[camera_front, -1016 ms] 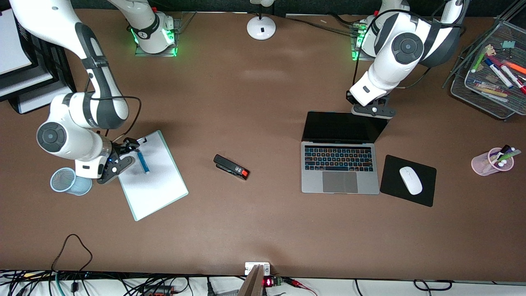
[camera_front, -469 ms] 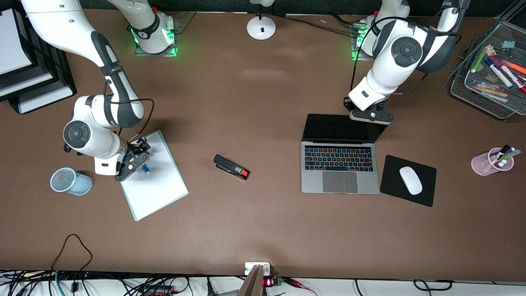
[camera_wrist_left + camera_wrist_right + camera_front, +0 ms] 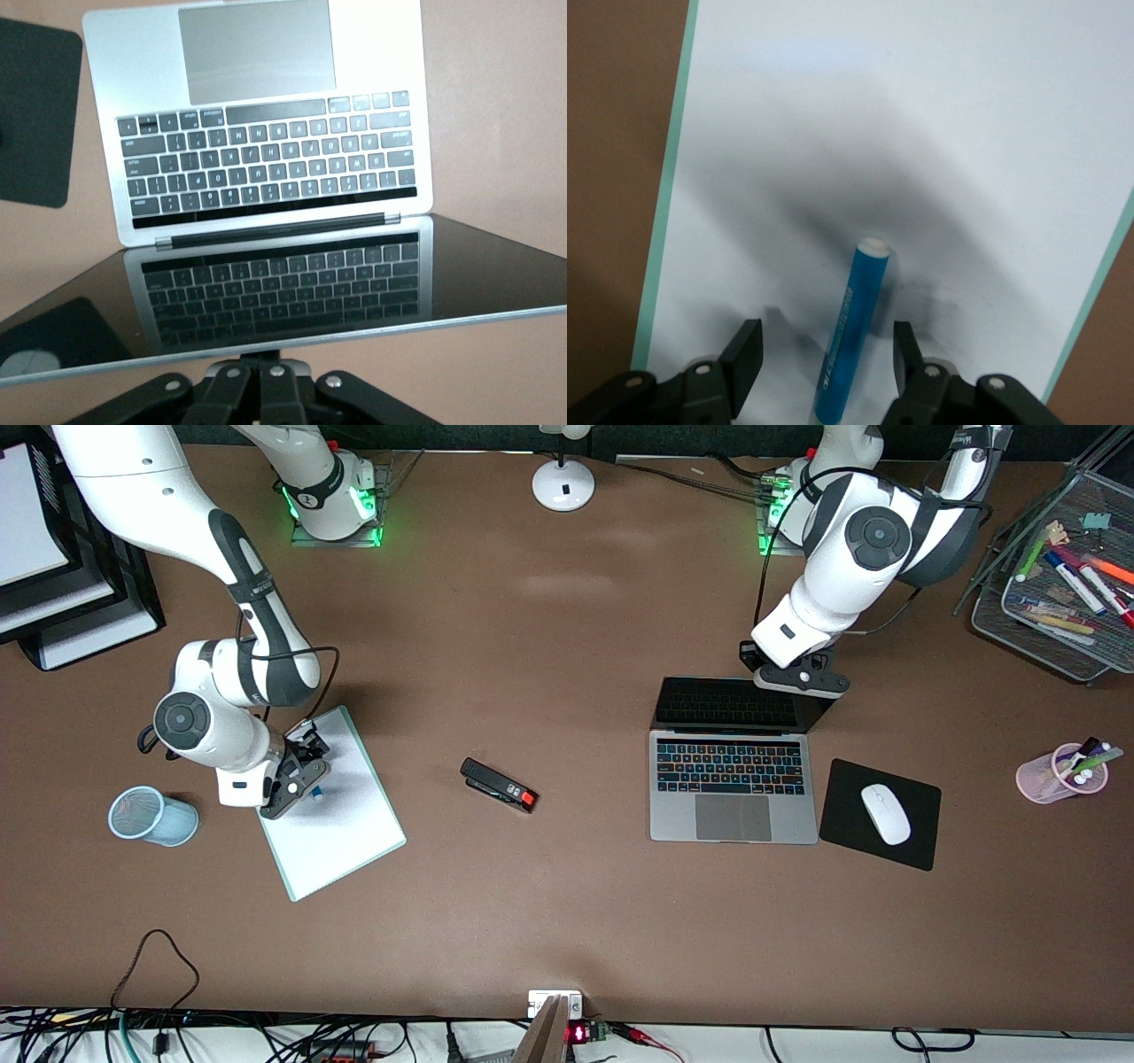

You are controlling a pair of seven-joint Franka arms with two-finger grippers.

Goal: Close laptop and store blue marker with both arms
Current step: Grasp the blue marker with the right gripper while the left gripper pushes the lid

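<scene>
Straddling the marker (image 3: 849,332), the right gripper (image 3: 827,359) hangs low over the pad (image 3: 341,833) with its fingers spread wide, one finger (image 3: 744,354) on each side of the barrel and neither touching it. That is the relation the pick turns on: the marker lies flat on the pad between the open jaws, its long axis crossing the line from finger to finger, so closing should pinch it across its width. In the right wrist view the barrel runs nearly upright with a slight lean to the right, white end pointing away from the gripper. The mesh cup (image 3: 152,816) stands just beside the pad toward the front camera's 9 o'clock, a likely place to store it.

The stapler (image 3: 499,785) lies mid-table, well apart.

At the other end, the left gripper (image 3: 800,676) sits at the top edge of the laptop (image 3: 732,779) lid (image 3: 292,297), which leans back away from the keyboard. Its fingers appear pressed together against the lid's rim. The right arm is clearly nearer the marker.
</scene>
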